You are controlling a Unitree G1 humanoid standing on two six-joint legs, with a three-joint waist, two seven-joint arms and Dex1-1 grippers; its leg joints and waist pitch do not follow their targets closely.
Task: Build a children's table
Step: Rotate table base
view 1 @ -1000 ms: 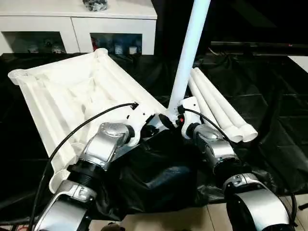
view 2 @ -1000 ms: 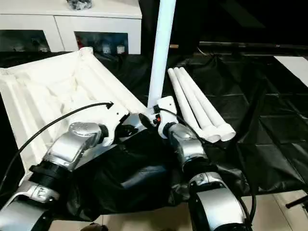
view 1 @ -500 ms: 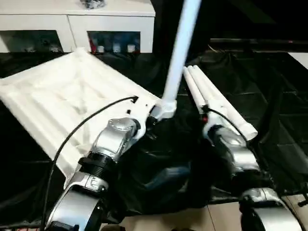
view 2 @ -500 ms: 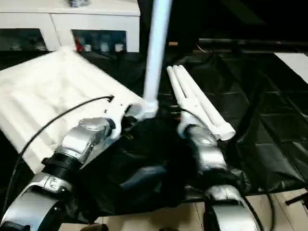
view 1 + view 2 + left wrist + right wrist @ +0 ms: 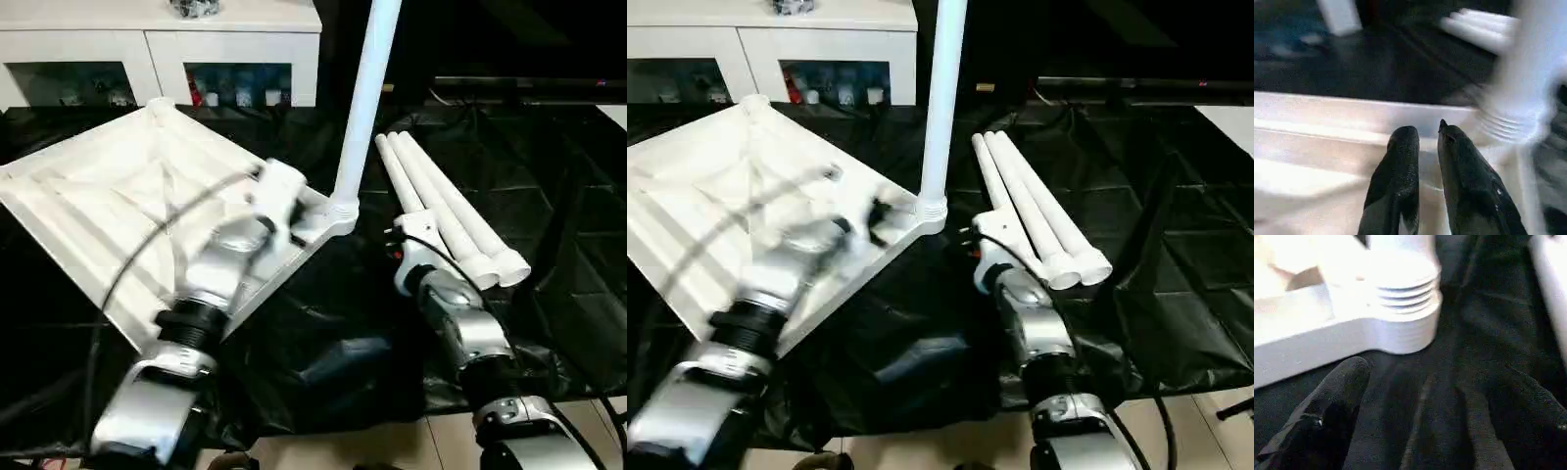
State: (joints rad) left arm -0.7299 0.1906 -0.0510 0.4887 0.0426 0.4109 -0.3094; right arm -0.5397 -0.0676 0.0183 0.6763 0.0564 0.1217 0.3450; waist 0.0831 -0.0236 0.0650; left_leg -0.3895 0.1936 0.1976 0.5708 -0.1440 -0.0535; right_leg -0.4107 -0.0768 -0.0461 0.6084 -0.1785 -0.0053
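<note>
The children's table top (image 5: pixel 98 211) lies upside down on the left, ribbed underside up. One white leg (image 5: pixel 367 98) stands upright in its near right corner socket (image 5: pixel 343 210). Three more legs (image 5: pixel 446 211) lie side by side on the black cloth to the right. My left gripper (image 5: pixel 1427 129) hovers over the top's rim near that socket, its fingers (image 5: pixel 1396 166) a narrow gap apart with nothing between them. My right gripper (image 5: pixel 1430 377) is low over the cloth just short of the socket (image 5: pixel 1400 308), open wide and empty.
A white cabinet with glass doors (image 5: pixel 157 49) stands behind the table top. Crumpled black cloth (image 5: pixel 549 196) covers the work area, with folds bunched between my forearms. A strip of light floor (image 5: pixel 392 450) shows at the front edge.
My left arm has swung from the leg's base up over the table top and its fingers have parted slightly. My right gripper has backed away from the leg's base. The table top has turned a little.
</note>
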